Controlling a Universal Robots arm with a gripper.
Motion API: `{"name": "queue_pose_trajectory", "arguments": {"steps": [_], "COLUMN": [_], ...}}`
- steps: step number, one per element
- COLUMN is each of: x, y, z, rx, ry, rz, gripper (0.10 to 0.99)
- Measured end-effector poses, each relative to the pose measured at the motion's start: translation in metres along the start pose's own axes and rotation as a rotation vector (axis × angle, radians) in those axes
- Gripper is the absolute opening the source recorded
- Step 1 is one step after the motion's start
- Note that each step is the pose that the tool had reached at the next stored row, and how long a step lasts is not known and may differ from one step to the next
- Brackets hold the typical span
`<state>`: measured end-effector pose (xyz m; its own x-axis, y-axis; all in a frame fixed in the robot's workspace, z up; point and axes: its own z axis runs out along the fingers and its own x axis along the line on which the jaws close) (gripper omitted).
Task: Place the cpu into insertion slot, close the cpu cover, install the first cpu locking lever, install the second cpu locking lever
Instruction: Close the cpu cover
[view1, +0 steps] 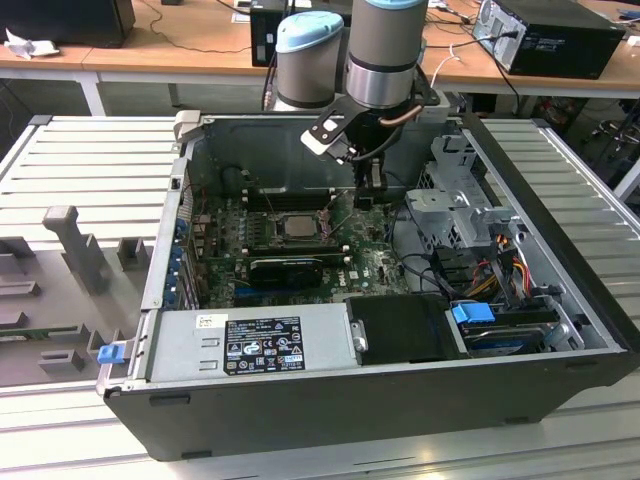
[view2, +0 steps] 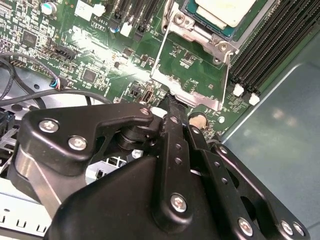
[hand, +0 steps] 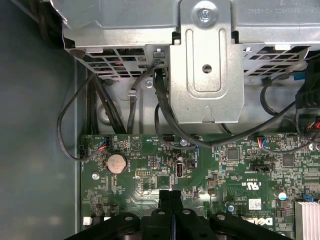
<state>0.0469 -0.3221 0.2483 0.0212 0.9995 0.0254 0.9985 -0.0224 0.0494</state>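
Now, my pincer (view2: 170, 104) has its tips pressed together with nothing visible between them, and it sits at the free edge of the cpu cover (view2: 186, 91), which lies open toward it. Beyond the cover, the cpu (view2: 225, 9) rests in the insertion slot (view2: 216, 26). In the exterior view the slot lies just to the pincer's left. The first wrist view adds the motherboard (hand: 240, 170) beneath the tips.

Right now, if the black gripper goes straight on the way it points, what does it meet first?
The shut gripper would likely meet the green motherboard beside the thin silvery cpu cover; depth is unclear.
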Motion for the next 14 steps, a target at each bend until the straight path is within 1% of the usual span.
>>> {"name": "queue_pose_trajectory", "arguments": {"steps": [7, 14], "x": [0.0000, -0.0001], "y": [-0.0011, -0.0039], "z": [-0.0001, -0.0002], "rx": [0.000, 0.000], "ry": [-0.0001, 0.0000], "rz": [0.000, 0.000], "gripper": [0.106, 0.106]}}
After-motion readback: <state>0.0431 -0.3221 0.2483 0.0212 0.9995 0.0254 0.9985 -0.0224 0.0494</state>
